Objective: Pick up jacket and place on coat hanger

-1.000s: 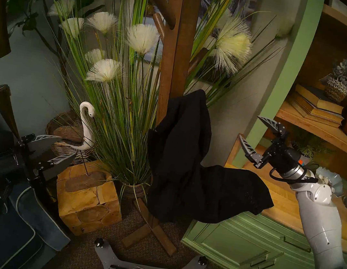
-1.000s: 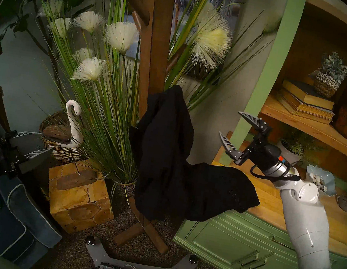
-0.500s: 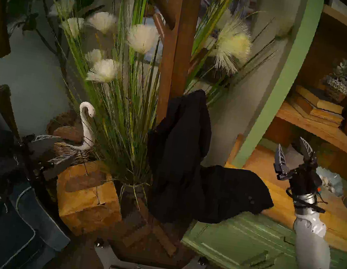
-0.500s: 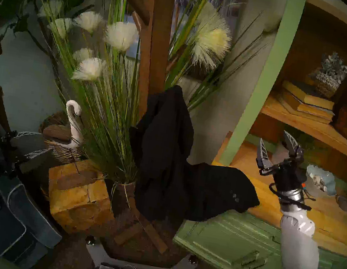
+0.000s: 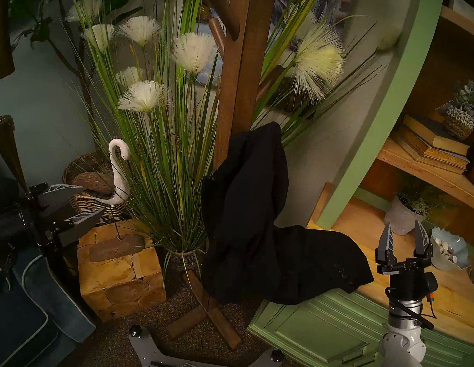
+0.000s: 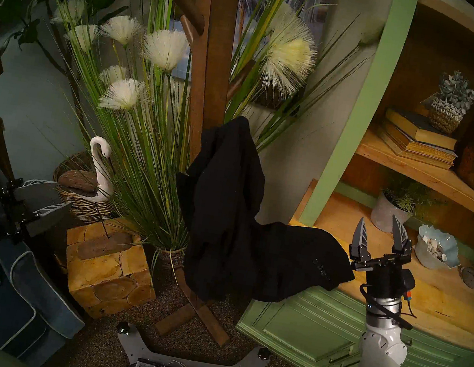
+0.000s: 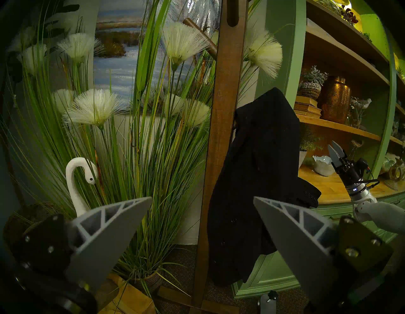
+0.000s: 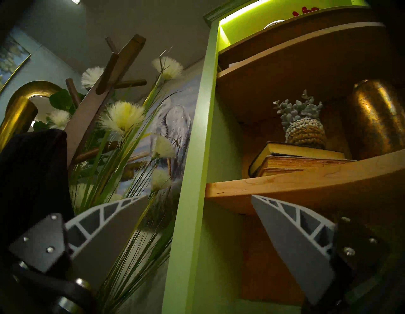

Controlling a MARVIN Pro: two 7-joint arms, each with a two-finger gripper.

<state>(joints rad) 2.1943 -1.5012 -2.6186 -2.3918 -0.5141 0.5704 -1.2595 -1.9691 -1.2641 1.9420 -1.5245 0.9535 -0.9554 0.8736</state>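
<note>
The black jacket (image 5: 243, 210) hangs from a low peg of the brown wooden coat stand (image 5: 241, 71). One sleeve (image 5: 325, 260), with cuff buttons, lies sideways on the green cabinet's wooden counter. My right gripper (image 5: 403, 223) is open and empty, fingers pointing up, over the counter just right of the cuff and clear of it. My left gripper (image 5: 94, 198) is open and empty at the far left, well away from the stand. The jacket (image 7: 258, 175) and post (image 7: 221, 131) show in the left wrist view, beyond the open left gripper (image 7: 202, 197). In the right wrist view the jacket (image 8: 28, 175) is at the left edge.
The green shelf cabinet (image 5: 329, 332) stands on the right; on its counter are a potted plant (image 5: 403, 217) and a shell bowl (image 5: 448, 249) near my right gripper. A tall grass plant (image 5: 175, 137), a swan figure (image 5: 118, 166) and a wooden block (image 5: 120, 268) stand left of the stand.
My right gripper has moved down and to the right, away from the cabinet post, and turned its fingers upward, staying open. The jacket and left arm have not moved.
</note>
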